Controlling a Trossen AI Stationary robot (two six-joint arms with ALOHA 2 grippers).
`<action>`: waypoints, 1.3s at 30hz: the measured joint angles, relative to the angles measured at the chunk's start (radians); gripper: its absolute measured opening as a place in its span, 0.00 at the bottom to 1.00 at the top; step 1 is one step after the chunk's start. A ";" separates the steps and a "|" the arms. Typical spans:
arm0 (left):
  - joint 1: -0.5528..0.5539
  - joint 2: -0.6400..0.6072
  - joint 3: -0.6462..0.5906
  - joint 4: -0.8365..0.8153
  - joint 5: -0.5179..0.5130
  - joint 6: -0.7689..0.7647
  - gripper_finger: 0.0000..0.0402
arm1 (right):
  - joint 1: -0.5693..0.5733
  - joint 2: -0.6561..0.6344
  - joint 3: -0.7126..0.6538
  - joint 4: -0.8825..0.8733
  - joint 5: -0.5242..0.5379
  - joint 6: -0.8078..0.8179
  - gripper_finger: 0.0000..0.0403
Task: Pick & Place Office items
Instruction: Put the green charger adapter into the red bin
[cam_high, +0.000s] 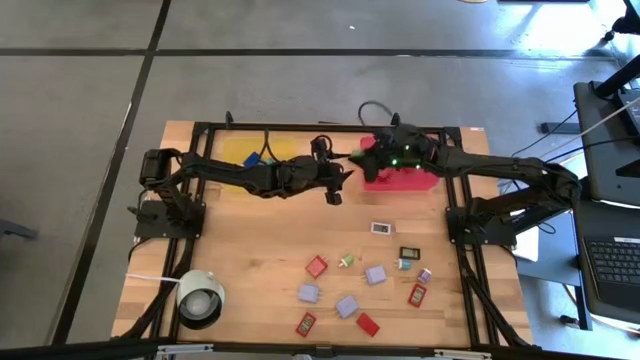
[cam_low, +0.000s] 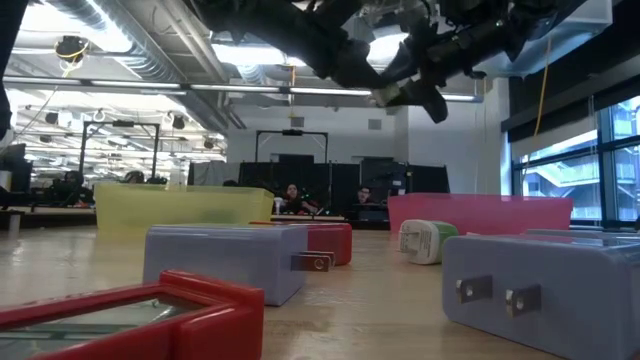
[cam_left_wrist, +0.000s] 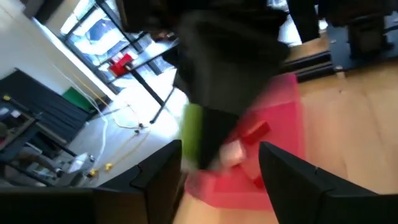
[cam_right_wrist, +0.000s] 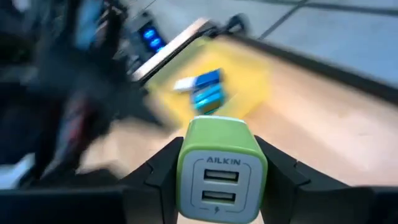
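My right gripper (cam_high: 358, 160) hovers over the left rim of the red tray (cam_high: 405, 180), shut on a green and white USB charger block (cam_right_wrist: 222, 168). My left gripper (cam_high: 340, 186) is open and empty just in front of it, between the two trays; its fingers (cam_left_wrist: 158, 177) frame the other gripper and the charger (cam_left_wrist: 193, 134). Blue items (cam_high: 255, 158) lie in the yellow tray (cam_high: 285, 148), and a red item (cam_left_wrist: 255, 132) lies in the red tray. Several red, lilac, white and green items (cam_high: 347, 306) lie flat on the near half of the table. My right gripper pinches the charger between its two fingers (cam_right_wrist: 163, 171), one on each side wall (cam_right_wrist: 184, 163) of the block. The face with the two USB ports looks back at the wrist camera. The fingers point toward the table's left, and the block is lifted clear of the table.
A white round cylinder with a dark centre (cam_high: 200, 298) stands near the table's near left corner. Black frame rails (cam_high: 465, 250) run along the table's sides. Bare wood (cam_high: 260, 235) lies between the trays and the scattered items. People sit far off in the room (cam_low: 290, 195).
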 joint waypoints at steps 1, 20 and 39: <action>-0.001 0.000 0.000 -0.009 0.002 -0.017 0.54 | -0.021 -0.006 0.001 -0.014 0.007 -0.009 0.38; 0.000 0.000 0.000 -0.149 0.001 -0.235 0.56 | -0.244 0.078 -0.004 -0.571 0.486 -0.131 0.38; 0.001 0.001 0.000 -0.186 -0.003 -0.254 0.57 | -0.233 0.191 -0.055 -0.530 0.485 -0.180 0.54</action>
